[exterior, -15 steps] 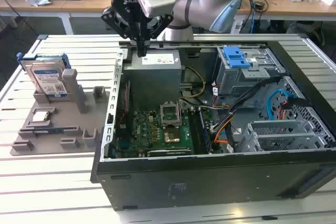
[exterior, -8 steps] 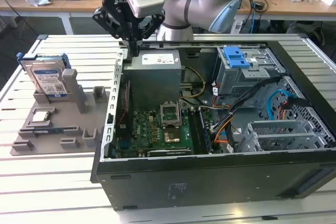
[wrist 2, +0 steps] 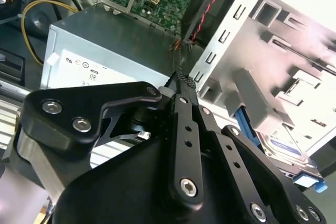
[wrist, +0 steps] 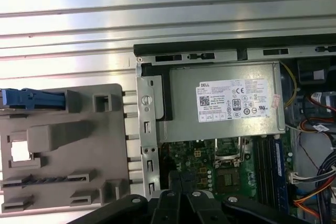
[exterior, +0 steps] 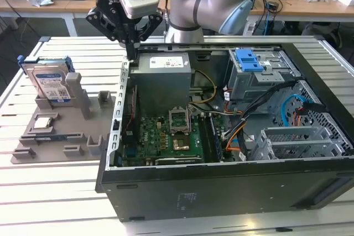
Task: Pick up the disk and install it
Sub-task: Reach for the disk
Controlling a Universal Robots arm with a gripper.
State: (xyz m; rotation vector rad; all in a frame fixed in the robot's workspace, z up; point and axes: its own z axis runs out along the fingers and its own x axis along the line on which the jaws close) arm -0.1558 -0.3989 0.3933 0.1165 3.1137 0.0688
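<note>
**Disk untouched, wall at risk**

The gripper (exterior: 131, 53), closed and empty, is poised over the wall of the computer case (exterior: 221, 192). The disk (exterior: 52, 84) is stood upright in the grey holder (exterior: 61, 128), well apart. The wall could be struck by the closed jaws.

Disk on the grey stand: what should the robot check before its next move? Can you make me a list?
1. The disk stands upright in the grey stand: ok.
2. The hand is empty: ok, it holds nothing.
3. The hand is open for grabbing: not ok, it is shut.
4. The hand is above the disk: not ok, it hangs over the edge of the computer case, apart from the disk.
5. The case is open on top: ok.
6. A free slot inside for the disk: cannot tell.
</note>
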